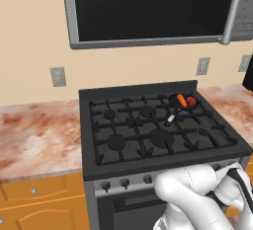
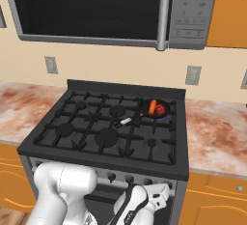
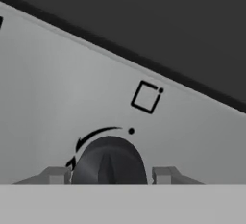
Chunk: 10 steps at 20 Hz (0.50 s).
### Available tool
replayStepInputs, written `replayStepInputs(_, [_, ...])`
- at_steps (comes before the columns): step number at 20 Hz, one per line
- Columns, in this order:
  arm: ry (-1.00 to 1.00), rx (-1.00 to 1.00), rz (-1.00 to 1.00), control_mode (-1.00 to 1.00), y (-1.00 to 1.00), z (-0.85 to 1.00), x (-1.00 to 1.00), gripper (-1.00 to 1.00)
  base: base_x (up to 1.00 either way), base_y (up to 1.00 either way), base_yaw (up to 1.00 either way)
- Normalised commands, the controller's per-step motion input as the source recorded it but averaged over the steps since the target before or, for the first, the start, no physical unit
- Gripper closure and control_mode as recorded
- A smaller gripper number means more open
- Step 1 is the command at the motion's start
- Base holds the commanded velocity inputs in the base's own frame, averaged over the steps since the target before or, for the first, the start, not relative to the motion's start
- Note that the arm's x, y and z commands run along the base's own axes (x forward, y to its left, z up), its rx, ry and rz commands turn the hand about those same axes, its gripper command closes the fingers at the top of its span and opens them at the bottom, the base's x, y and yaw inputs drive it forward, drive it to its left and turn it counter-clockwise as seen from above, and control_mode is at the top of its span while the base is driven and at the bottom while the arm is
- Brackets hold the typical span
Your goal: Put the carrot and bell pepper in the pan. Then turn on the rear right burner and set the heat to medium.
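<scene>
Gripper [image 3: 109, 175] straddles a stove knob [image 3: 109, 163], narrowed around it, while carrot [image 1: 182, 100] and pepper [image 1: 191, 101] already sit in the pan [image 1: 174, 100]; heat setting remains.

I have the arm [image 2: 62, 185] folded low, elbow bent, forearm reaching to the right with the wrist [image 2: 137, 204] turned forward. The gripper [image 3: 109, 174] has its jaws part open, one fingertip [image 3: 56, 175] on either side of a dark knob [image 3: 109, 163].
</scene>
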Motion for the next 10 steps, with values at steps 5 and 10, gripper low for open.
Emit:
replayStepInputs(5, [0.0,-0.23,0.0,-1.0,-0.12,-0.04,0.0,1.0,0.0,0.0,0.0])
replayStepInputs(10, [0.0,-0.22,0.0,-1.0,-0.14,-0.04,-0.04,1.0,0.0,0.0,0.0])
